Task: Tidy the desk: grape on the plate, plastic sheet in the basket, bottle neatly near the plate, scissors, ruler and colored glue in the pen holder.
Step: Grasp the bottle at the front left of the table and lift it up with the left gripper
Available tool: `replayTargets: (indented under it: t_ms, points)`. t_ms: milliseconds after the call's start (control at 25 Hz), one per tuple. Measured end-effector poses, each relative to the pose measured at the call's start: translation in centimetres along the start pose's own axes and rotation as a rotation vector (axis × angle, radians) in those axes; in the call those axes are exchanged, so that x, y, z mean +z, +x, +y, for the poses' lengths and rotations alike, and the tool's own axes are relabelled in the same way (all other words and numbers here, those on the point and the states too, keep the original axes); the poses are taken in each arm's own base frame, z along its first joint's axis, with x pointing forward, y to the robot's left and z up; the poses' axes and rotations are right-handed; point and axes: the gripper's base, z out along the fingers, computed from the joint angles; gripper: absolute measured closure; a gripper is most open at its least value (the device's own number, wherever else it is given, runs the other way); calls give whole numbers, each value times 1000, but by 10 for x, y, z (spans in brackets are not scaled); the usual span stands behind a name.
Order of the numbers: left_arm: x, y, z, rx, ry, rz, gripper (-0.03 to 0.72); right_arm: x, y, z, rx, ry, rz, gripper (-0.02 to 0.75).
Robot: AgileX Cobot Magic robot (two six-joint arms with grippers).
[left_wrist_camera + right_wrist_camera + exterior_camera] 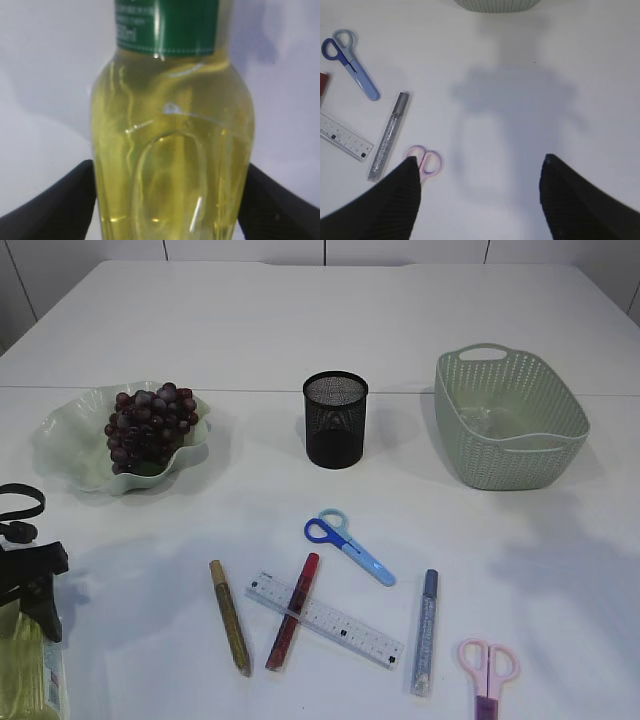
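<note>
At the lower left of the frame, the left gripper point(170, 200) straddles the bottle point(172, 145) of yellow drink, one black finger on each side. The right gripper point(477, 200) hangs spread wide over bare table point(520, 100), gripping nothing. The grapes point(145, 430) sit on the plate point(75, 435), upper left.

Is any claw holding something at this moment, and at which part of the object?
No, the left claw is still open around the bottle's lower body, below the green label. The right claw is open and holds nothing.
</note>
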Motion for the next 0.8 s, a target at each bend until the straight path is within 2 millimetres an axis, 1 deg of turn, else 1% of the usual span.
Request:
replayTargets:
  t_ms: [280, 480, 600, 720, 800]
  points:
    - [9, -4, -1, -3, 0, -6, 96, 0, 0, 0, -2, 3, -2, 163]
    - [22, -6, -1, -8, -24, 25, 101, 0, 0, 0, -2, 3, -2, 163]
    - [25, -6, -1, -9, -29, 33, 105, 0, 0, 0, -3, 5, -2, 163]
    - [25, -6, -1, -9, -29, 33, 137, 0, 0, 0, -3, 5, -2, 163]
    - [25, -6, -1, -9, -29, 33, 180, 0, 0, 0, -3, 5, -2, 163]
